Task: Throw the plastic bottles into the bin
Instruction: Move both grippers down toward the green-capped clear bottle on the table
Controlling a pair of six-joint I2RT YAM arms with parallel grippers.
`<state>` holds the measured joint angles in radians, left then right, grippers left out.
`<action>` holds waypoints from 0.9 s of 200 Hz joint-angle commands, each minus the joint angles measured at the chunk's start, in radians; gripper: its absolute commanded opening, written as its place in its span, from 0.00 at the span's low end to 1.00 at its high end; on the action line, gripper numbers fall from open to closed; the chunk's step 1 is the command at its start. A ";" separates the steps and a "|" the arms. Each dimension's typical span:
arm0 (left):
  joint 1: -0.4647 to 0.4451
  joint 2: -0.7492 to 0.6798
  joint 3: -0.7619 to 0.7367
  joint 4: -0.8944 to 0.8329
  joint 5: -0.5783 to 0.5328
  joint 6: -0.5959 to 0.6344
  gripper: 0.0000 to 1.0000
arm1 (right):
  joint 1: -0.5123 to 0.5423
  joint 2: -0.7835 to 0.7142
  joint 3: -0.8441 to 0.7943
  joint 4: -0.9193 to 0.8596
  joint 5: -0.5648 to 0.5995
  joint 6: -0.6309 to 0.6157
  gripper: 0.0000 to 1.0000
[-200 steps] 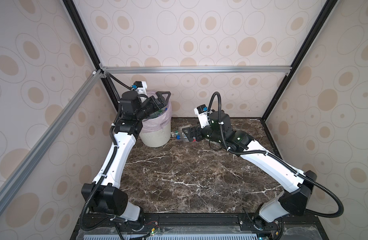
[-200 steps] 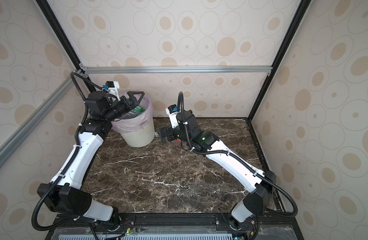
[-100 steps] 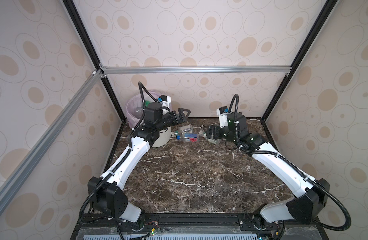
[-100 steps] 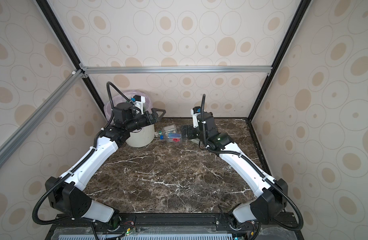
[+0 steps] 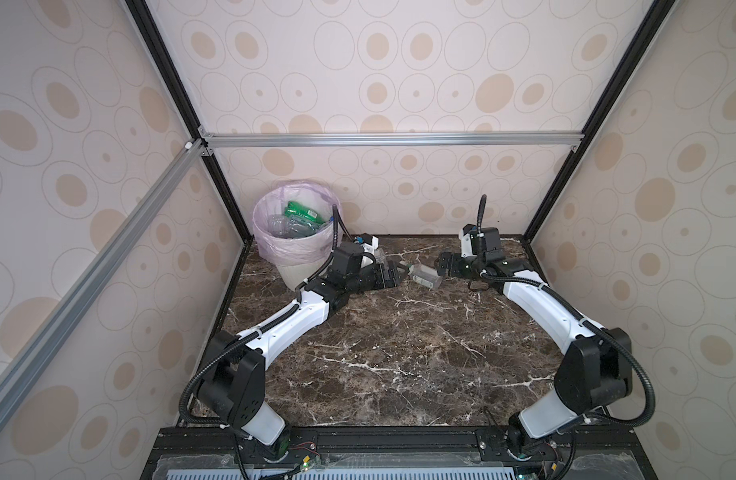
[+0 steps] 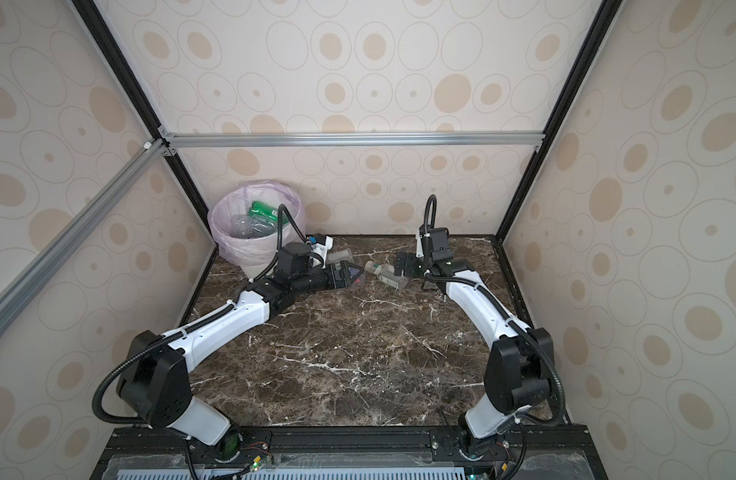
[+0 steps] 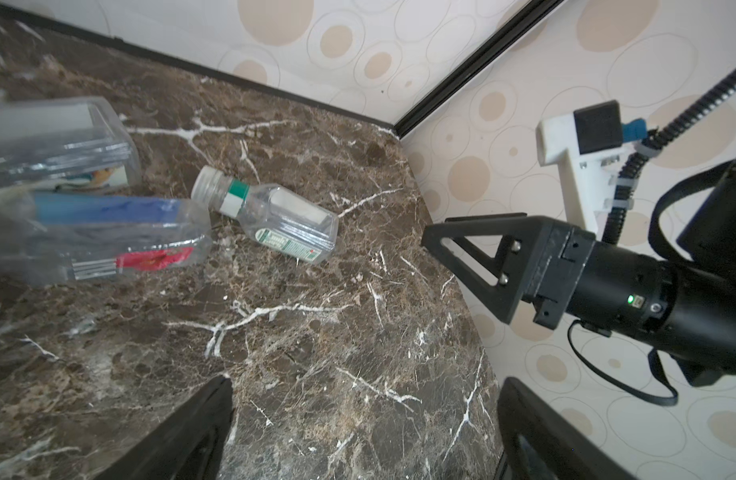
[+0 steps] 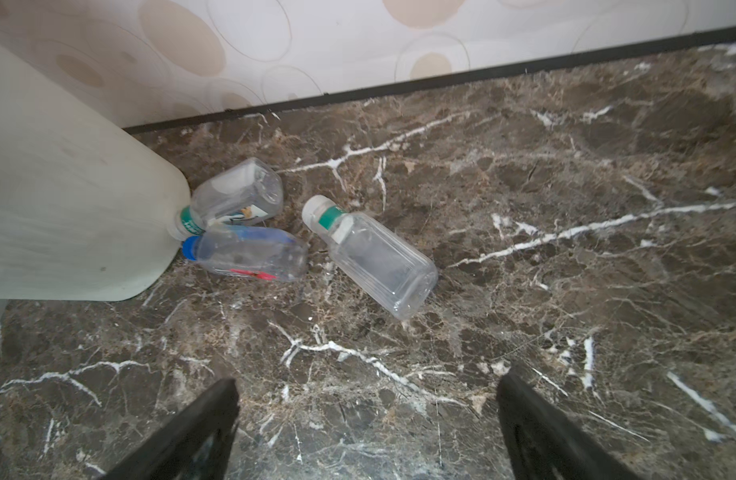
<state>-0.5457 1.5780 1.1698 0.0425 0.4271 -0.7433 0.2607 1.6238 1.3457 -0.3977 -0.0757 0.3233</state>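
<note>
Altogether loose: three clear plastic bottles lay on their sides on the dark brown marble tabletop [image 5: 399, 340].
Middle bottle: a clear square-sided bottle with white cap and green neck band [image 8: 370, 257] lay between the two grippers, touching neither.
Its long axis: ran across both top views, cap toward the bin side, base toward the right arm.
Pair by the bin: a blue-capped clear bottle with a red label patch [image 8: 250, 253] and a second green-banded clear bottle [image 8: 233, 195] lay side by side, caps at the foot of the round cream-white plastic bin [image 8: 67, 187].
Bin contents: a green bottle [image 5: 302, 210] and clear ones lay inside the pink liner bag [image 5: 275, 245].
Left gripper [image 7: 366, 382]: fingers were spread wide and empty; the middle bottle lay ahead of them, outside the gap.
Right gripper [image 8: 368, 382]: fingers were spread wide and empty; the bottle's base lay nearest them, ahead of the gap, apart.
</note>
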 commanded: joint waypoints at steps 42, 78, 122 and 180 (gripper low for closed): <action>-0.006 0.070 -0.050 0.122 0.024 -0.062 0.99 | -0.016 0.235 0.160 -0.052 -0.043 -0.056 1.00; -0.006 0.123 -0.038 0.135 0.038 -0.071 0.99 | -0.017 0.345 0.245 -0.048 -0.043 -0.078 1.00; -0.007 0.173 -0.014 0.140 0.038 -0.074 0.99 | -0.018 0.466 0.365 -0.074 -0.041 -0.112 1.00; -0.004 0.194 -0.002 0.132 0.070 -0.075 0.99 | -0.017 0.578 0.475 -0.139 -0.134 -0.106 1.00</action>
<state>-0.5472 1.7657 1.1255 0.1566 0.4801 -0.8082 0.2436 2.1750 1.7897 -0.4801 -0.1528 0.2234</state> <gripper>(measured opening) 0.990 0.997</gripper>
